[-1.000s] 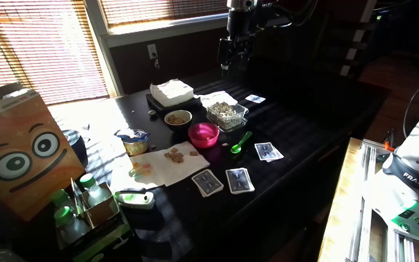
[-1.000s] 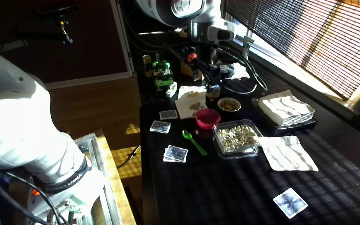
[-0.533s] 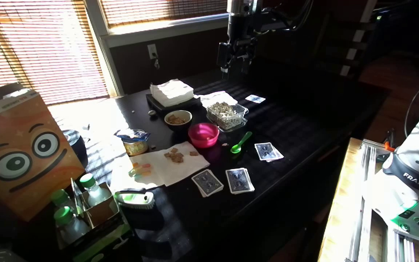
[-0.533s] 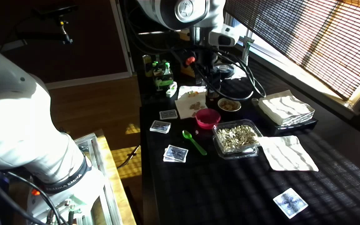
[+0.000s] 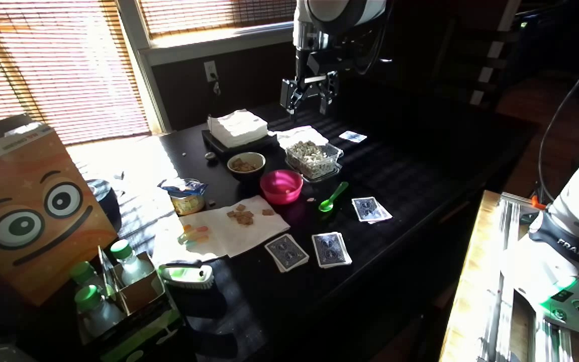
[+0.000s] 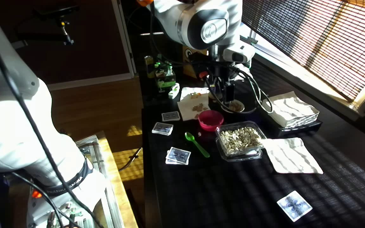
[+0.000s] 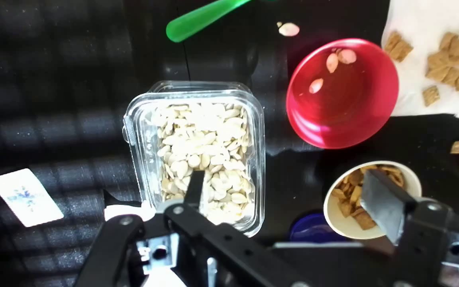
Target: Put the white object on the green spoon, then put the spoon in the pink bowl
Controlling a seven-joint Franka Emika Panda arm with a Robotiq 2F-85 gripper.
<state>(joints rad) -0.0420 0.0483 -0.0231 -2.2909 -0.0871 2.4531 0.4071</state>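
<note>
The green spoon [image 5: 333, 197] lies flat on the dark table [image 6: 220, 193], its scoop end cut off by the top of the wrist view. Close by stands the pink bowl [image 7: 357, 103] with several pale seeds inside. A lone pale seed [image 7: 289, 29] rests between spoon and bowl. White seeds [image 7: 205, 147] fill a clear container [image 6: 239, 139]; which of the seeds is the white object I cannot tell. My gripper [image 5: 308, 109] hangs high above the table, open, with nothing between its fingers. In the wrist view its fingers overlap the seed container and the dark bowl.
A dark bowl [image 5: 246, 165] of cereal stands beside the pink bowl. Around them are a napkin stack [image 6: 290, 109], a loose napkin [image 6: 291, 155], a jar [image 5: 187, 201] and several playing cards [image 5: 330, 249]. An orange box [image 5: 38, 211] and bottles [image 5: 131, 266] stand further off.
In both exterior views the gripper has shifted and come lower, and it has turned so that its two fingers show apart. It stays open. Spoon, bowl and seeds have not moved.
</note>
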